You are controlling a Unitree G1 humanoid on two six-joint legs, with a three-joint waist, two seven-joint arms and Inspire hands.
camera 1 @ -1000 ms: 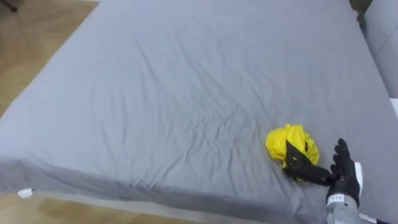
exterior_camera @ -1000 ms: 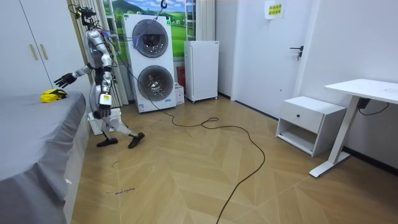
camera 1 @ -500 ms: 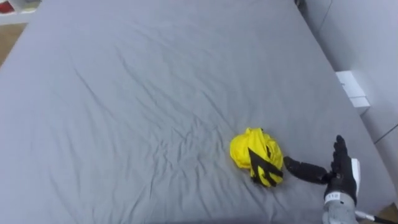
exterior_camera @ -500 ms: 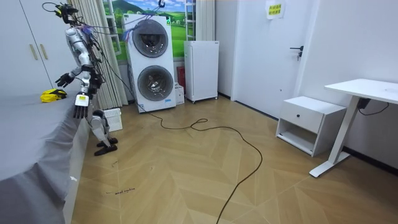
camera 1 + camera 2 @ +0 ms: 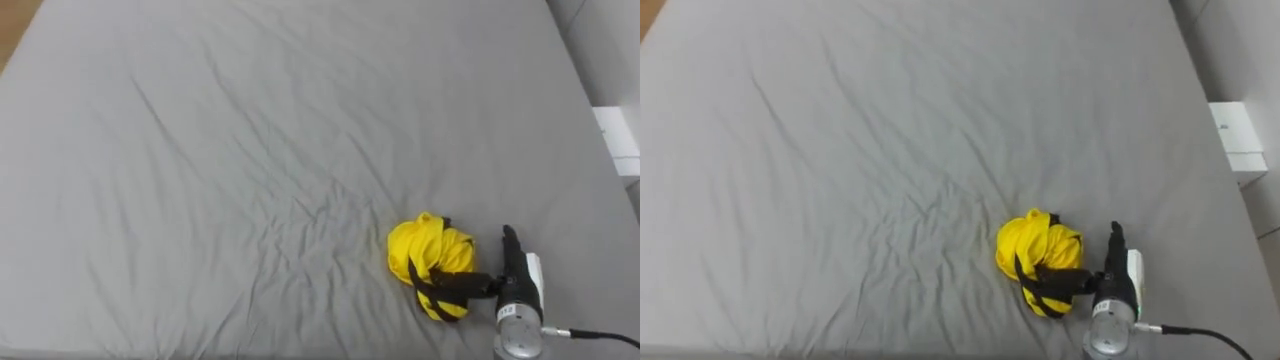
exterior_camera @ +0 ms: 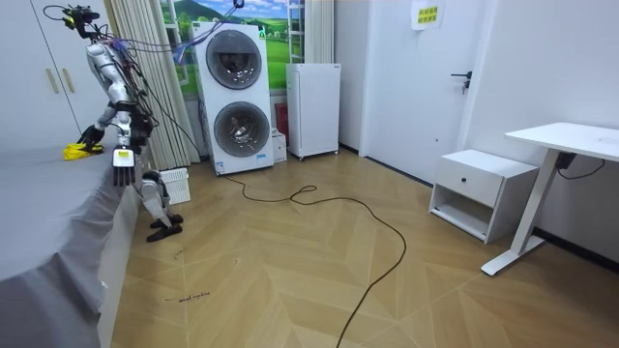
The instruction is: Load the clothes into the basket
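We see the right robot hand point(image 5: 514, 282) spread over the grey bed point(image 5: 250, 150), fingers straight, its thumb resting on the yellow garment point(image 5: 425, 250) bunched just left of its palm, pinching nothing. The left robot hand point(image 6: 120, 174) hangs with relaxed fingers beside the bed's edge
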